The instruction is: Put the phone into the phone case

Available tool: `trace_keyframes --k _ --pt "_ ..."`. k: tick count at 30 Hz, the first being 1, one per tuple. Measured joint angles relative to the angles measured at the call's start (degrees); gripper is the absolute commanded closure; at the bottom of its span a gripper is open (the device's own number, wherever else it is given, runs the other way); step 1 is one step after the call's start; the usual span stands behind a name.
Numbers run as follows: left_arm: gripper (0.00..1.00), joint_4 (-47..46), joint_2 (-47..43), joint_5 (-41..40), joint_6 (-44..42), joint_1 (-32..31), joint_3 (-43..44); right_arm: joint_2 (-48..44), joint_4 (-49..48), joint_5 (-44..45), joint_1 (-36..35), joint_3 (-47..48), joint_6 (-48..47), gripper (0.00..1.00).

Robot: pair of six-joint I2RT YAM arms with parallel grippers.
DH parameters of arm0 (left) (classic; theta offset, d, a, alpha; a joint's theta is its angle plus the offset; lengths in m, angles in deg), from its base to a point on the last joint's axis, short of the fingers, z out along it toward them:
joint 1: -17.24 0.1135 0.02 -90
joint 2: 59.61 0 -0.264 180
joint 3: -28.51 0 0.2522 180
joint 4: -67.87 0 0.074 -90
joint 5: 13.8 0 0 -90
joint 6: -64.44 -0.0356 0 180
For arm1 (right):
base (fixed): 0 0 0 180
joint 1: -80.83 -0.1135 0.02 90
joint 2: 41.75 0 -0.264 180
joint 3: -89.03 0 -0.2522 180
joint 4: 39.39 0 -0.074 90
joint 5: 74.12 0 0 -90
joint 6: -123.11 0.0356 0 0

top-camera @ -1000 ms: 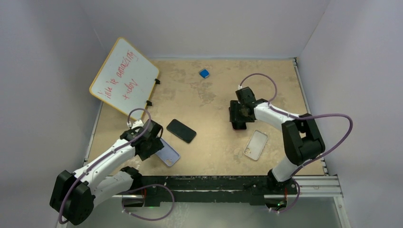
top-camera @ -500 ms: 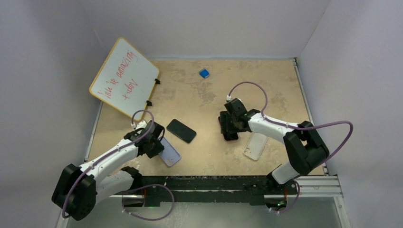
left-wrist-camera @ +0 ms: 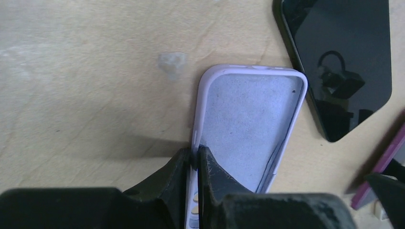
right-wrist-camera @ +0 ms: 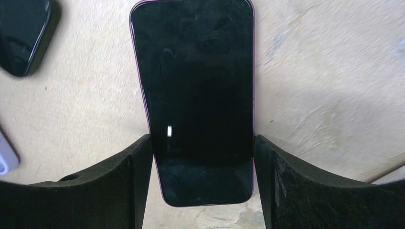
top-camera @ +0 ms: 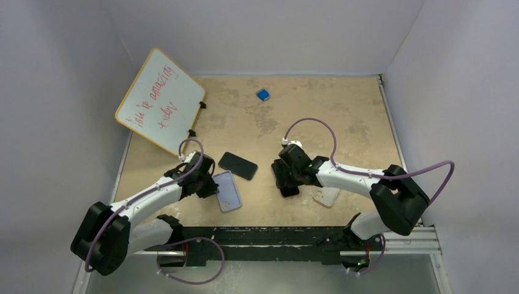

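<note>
As left fingers (left-wrist-camera: 217,179) pinched the case (left-wrist-camera: 248,114), right fingers (right-wrist-camera: 119,181), clamping the phone (right-wrist-camera: 198,95), moved closer.

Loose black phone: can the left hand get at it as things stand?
Probably not yet: the left hand is shut on the lilac case, though the black phone lies uncovered right beside it.

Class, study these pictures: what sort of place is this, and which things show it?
Most likely a robotics lab test cell: a left arm and right arm mounted on a rail at the table edge, plain white walls boxing it in, and props: a phone, a lilac case, a whiteboard.
</note>
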Motion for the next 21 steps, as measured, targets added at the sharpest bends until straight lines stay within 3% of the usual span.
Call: trace_keyframes --k 5,8,15,21 --pt "0.87 -4.70 1.46 4.37 0.04 -0.35 -0.52 -1.11 -1.42 0.04 -4.07 -1.88 2.91 0.59" --pt "0.82 -5.55 1.49 6.84 0.04 -0.70 -0.92 -1.11 -2.12 0.02 -5.92 -1.88 4.57 0.59" --pt "0.45 -3.72 -4.15 6.62 -1.55 -0.74 -0.85 -1.18 -3.85 1.07 -10.78 -1.88 8.98 0.59" --pt "0.31 2.51 -8.33 2.12 -6.91 -0.74 3.30 -1.84 -4.44 1.81 -14.53 -1.49 12.59 0.61"
